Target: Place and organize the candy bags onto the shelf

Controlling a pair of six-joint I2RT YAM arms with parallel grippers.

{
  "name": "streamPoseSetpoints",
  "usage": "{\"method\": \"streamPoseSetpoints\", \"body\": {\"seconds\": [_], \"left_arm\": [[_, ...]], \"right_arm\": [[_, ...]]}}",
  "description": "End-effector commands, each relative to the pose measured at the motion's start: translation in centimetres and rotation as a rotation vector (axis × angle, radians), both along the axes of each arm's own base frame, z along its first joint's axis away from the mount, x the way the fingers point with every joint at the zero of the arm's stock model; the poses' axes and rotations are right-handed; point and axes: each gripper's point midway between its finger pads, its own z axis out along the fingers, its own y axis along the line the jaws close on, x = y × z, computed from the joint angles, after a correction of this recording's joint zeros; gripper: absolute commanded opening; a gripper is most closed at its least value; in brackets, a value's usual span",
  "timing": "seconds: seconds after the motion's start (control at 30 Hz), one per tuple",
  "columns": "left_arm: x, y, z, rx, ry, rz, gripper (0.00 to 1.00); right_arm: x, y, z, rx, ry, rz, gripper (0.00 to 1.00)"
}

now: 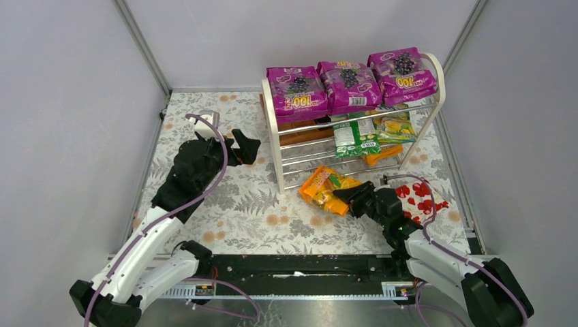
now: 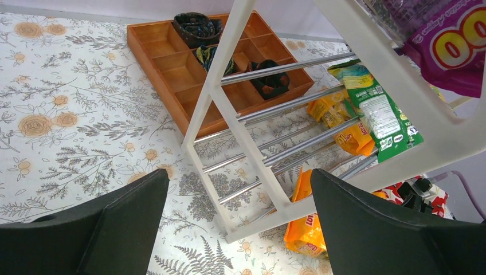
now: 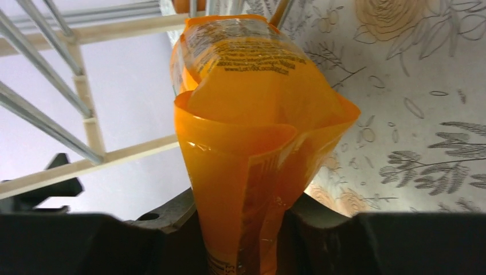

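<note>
Step in hand: pick-up of the orange bag (image 1: 322, 188), lying on the table (image 1: 225, 204) at the foot of the shelf (image 1: 272, 129). R gripper (image 1: 349, 197) pinches its near edge; L gripper (image 1: 247, 146) hangs wide open, empty. Next, prob.: lift, feed onto a low tier w/o snagging the rods (image 1: 320, 153). R wrist cam shows the pinched fold; top cam shows the grip too.

To me the orange bag (image 3: 252, 149) is thin glossy plastic film, creased, half see-through. The shelf (image 2: 225, 57) shows a smooth matt white frame and shiny chrome rods (image 2: 286, 69). The brown tray (image 2: 180, 77) looks like smooth wood.
</note>
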Motion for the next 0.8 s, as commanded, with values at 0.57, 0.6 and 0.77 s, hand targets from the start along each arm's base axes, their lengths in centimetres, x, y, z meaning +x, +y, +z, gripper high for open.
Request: {"method": "streamPoseSetpoints", "body": {"seconds": [0.57,0.6,0.77], "left_arm": [[-0.3,-0.2,1.3,-0.012,-0.058,-0.013,0.99],[-0.3,-0.2,1.3,-0.012,-0.058,-0.013,0.99],[-0.4,-0.4,1.0,-0.006,-0.053,-0.019,0.99]], "right_arm": [[8.3,-0.4,12.5,0.416,-0.303,-0.262,0.28],[8.9,-0.6,12.7,0.419,-0.321,-0.272,0.28],[11.2,-1.1,14.8,0.469,-0.443,-0.313,0.27]]}}
